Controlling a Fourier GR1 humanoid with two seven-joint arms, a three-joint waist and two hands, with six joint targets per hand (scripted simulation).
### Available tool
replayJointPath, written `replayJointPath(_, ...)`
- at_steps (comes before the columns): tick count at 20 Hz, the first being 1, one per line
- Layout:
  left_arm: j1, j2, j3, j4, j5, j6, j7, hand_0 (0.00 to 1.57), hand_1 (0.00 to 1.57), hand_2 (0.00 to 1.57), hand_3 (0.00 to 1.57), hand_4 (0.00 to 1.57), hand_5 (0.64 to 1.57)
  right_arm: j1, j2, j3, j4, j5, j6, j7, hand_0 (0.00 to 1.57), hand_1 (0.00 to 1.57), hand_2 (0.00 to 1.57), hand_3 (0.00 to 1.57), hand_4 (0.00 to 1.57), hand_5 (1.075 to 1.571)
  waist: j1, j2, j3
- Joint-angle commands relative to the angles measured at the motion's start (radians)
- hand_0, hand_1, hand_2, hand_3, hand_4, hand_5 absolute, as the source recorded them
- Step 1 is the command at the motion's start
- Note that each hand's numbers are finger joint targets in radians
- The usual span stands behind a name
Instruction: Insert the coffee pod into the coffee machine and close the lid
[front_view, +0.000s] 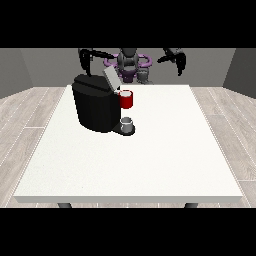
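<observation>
From across the table the coffee machine (95, 107) sits on the white surface (150, 160), lid (111, 77) up — red pod holder (126, 99) over a grey cup (127, 123). Both hands (85, 57) (176, 56) are raised — can't tell their fingers, can't spot the pod.

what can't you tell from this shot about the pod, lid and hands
- Coffee pod: not made out in the front view; too small or hidden in the coffee machine.
- Lid: raised, its seat too small to see.
- Both hands: finger pose too small.
</observation>
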Motion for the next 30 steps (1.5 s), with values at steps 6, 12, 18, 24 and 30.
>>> replayJointPath(6,0.087,0.081,0.017,-0.160,0.062,0.008,-0.003,0.00,0.00,0.00,0.00,0.35,1.571,-0.094,0.038,0.070,0.026,0.007,0.020,0.017,0.00,0.00,0.00,0.00,0.00,1.571,-0.062,0.092,-0.0004)
replayJointPath(12,0.105,0.044,-0.051,-0.300,0.079,0.031,0.066,0.00,0.00,0.00,0.00,0.37,1.571,-0.190,-0.027,0.033,0.127,0.012,0.037,-0.034,0.00,0.00,0.00,0.00,0.00,1.571,-0.017,0.154,-0.0001)
replayJointPath(18,0.148,0.071,-0.031,-0.326,0.096,0.052,0.073,0.00,0.00,0.00,0.00,0.31,1.571,-0.208,0.021,0.077,0.113,0.014,0.046,-0.024,0.00,0.00,0.00,0.00,0.08,1.571,-0.072,0.157,-0.0003)
replayJointPath(24,0.181,0.063,-0.047,-0.349,0.073,0.092,0.103,0.00,0.00,0.00,0.00,0.35,1.571,-0.227,0.044,0.135,0.119,0.082,0.014,-0.046,0.00,0.00,0.00,0.00,0.20,1.571,-0.069,0.160,-0.0004)
replayJointPath(30,0.193,0.081,-0.052,-0.318,0.078,0.051,0.046,0.00,0.00,0.00,0.00,0.36,1.571,-0.332,0.049,0.162,0.090,0.105,0.004,0.004,0.00,0.00,0.00,0.00,0.10,1.571,-0.029,0.178,-0.0008)
